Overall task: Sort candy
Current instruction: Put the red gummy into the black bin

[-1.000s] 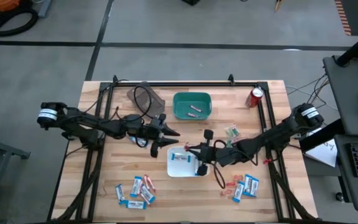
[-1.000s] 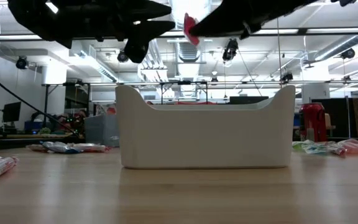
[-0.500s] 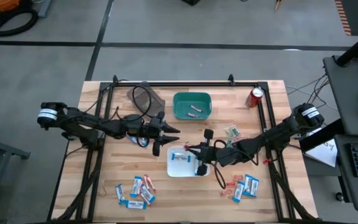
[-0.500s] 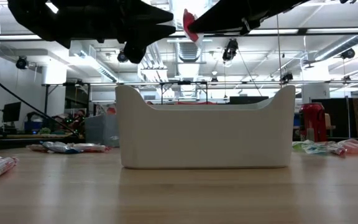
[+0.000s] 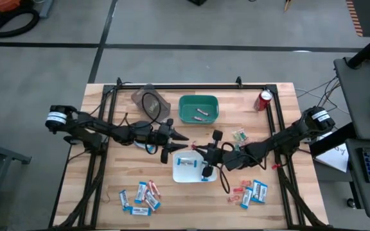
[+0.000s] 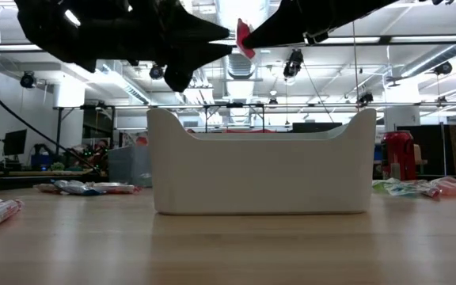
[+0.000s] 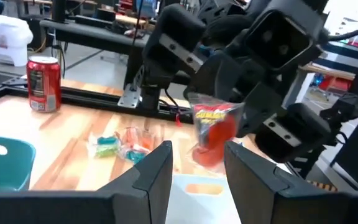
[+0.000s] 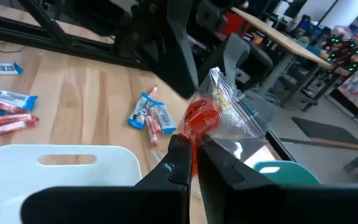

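A small red candy packet [image 7: 211, 132] with a clear crinkled wrapper [image 8: 225, 112] hangs in the air above the white bin [image 5: 190, 170]. My right gripper [image 8: 191, 152] is shut on it, coming in from the table's right. My left gripper [image 7: 197, 167] reaches level from the left and is open. Its two fingers stand just short of the packet's near end without touching it. In the low view the packet [image 6: 245, 38] shows between the two dark grippers. A blue-and-white candy lies in the white bin. My right gripper pinches the packet's red end [image 8: 192, 129] between its two shut fingers. The fingers run about level, coming from the table's right side. The packet is lifted clear over the white bin, and its clear wrapper sticks out past the fingertips toward my left gripper.
A green bin [image 5: 198, 108] with two candies stands behind the white one, a red can [image 5: 264, 99] at the far right. Loose candy lies near the front left [image 5: 140, 196], front right [image 5: 249, 191] and right of centre [image 5: 239, 136]. A clear container [image 5: 149, 99] sits far left.
My left gripper has barely moved, its open fingers still just short of the packet. My right gripper has stayed in place and turned slightly with the packet.
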{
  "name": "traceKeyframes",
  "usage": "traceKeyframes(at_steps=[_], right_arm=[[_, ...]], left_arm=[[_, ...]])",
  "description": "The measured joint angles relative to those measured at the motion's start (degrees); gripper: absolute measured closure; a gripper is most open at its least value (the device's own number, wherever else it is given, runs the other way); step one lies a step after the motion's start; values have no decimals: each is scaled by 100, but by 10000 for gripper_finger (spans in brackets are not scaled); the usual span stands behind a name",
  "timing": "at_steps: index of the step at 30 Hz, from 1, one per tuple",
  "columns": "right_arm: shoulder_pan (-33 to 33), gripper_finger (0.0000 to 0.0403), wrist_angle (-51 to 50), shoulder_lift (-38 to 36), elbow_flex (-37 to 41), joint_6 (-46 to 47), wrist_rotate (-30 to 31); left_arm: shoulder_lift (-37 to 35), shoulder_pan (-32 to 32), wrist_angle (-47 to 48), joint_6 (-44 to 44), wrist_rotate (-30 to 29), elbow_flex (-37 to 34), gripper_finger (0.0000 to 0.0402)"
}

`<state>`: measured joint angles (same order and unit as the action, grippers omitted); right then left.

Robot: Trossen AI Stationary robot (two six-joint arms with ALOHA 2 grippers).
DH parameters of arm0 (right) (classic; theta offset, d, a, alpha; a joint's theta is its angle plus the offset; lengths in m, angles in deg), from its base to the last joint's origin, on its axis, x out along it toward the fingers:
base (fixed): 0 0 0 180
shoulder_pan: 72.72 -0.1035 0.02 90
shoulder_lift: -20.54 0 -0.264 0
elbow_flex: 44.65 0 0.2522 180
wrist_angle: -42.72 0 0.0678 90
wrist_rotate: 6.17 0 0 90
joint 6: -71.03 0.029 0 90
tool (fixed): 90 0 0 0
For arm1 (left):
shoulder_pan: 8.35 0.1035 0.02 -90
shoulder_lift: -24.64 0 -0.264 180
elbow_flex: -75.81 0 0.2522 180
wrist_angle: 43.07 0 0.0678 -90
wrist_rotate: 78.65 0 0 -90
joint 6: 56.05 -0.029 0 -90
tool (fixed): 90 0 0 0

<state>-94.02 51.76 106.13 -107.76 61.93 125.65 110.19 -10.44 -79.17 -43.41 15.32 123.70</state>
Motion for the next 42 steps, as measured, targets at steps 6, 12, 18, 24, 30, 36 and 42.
traceKeyframes(at_steps=[6, 12, 18, 24, 30, 36, 42], right_arm=[[43, 391, -21, 1, 0, -70, 41], [97, 391, -24, 1, 0, -124, 29], [164, 391, -37, 1, 0, -107, 39], [159, 391, -159, 1, 0, -46, 25], [159, 391, -302, 1, -2, 159, 29], [157, 370, -282, 1, -2, 250, 22], [164, 305, -320, -88, 0, 602, 44]], left_arm=[[262, -2, -593, 123, 231, 0, 273], [364, -4, -837, 347, 279, 0, 273], [671, -12, -849, 490, -139, 242, 273], [1050, -13, -822, 448, -136, 649, 275], [1079, -12, -814, 442, -153, 673, 329], [1042, -5, -818, 442, -181, 640, 390], [818, 173, -379, 438, -160, 640, 397]])
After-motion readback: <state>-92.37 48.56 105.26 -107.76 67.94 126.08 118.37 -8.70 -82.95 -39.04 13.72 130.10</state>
